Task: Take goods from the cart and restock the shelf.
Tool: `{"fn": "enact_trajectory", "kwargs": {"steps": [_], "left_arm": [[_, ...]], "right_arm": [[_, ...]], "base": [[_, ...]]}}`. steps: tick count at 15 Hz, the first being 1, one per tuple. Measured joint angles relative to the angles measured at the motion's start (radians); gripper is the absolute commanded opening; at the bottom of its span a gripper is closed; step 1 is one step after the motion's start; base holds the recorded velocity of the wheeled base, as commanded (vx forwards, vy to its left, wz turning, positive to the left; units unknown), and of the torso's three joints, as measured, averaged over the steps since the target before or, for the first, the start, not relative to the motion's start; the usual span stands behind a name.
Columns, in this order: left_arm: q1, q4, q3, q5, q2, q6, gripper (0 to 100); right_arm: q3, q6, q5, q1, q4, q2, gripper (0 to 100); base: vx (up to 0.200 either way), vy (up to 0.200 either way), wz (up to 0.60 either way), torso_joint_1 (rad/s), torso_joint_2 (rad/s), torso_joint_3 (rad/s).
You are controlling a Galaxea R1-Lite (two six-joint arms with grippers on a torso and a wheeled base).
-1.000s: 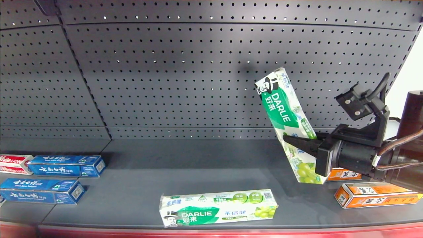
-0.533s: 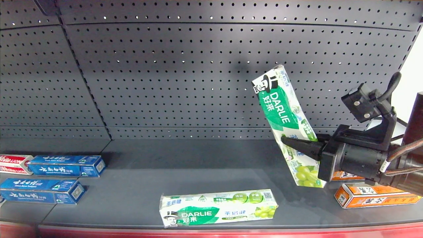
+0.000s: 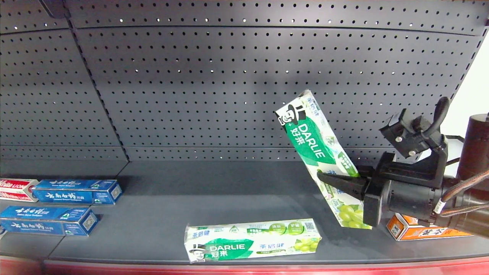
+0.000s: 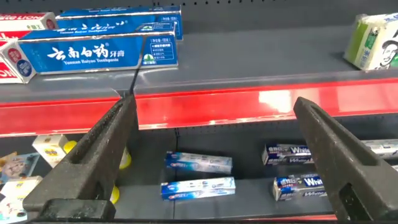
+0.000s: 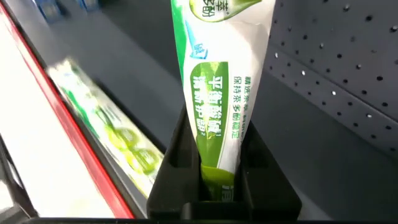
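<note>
A green and white toothpaste box [image 3: 314, 147] hangs tilted over the right part of the dark shelf [image 3: 214, 191], its top leaning left. My right gripper [image 3: 336, 181] is shut on its lower half, as the right wrist view confirms with the box [image 5: 217, 93] clamped between the jaws of the gripper [image 5: 217, 171]. A second box of the same kind [image 3: 252, 240] lies flat near the shelf's front edge, left of the held one. My left gripper [image 4: 214, 102] is open and holds nothing, in front of the red shelf lip [image 4: 211, 99].
Two blue boxes [image 3: 78, 191] [image 3: 47, 220] and a red and white one [image 3: 17, 189] lie at the shelf's left end. An orange box [image 3: 410, 229] lies at the right, partly behind my right arm. A pegboard wall [image 3: 229, 95] backs the shelf. More boxes [image 4: 199, 163] sit on a lower shelf.
My right gripper has carried the held box to the left and lower, after a slight rise, and the box leans further left. The boxes on the shelf have not moved.
</note>
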Motion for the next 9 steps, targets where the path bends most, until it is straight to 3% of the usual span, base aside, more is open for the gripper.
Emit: {"fn": "enact_trajectory", "kwargs": {"steps": [5,9], "left_arm": [[0.000,0.001,0.001,0.000,0.000,0.000,100],[0.000,0.000,0.001,0.000,0.000,0.000,100]], "right_arm": [[-0.106,-0.111,0.038,-0.037,0.144,0.038,0],[-0.302,-0.159,0.107,-0.067,0.321,0.149,0]], "base": [[0.000,0.000,0.00,0.000,0.00,0.000],[0.000,0.000,0.00,0.000,0.00,0.000]]}}
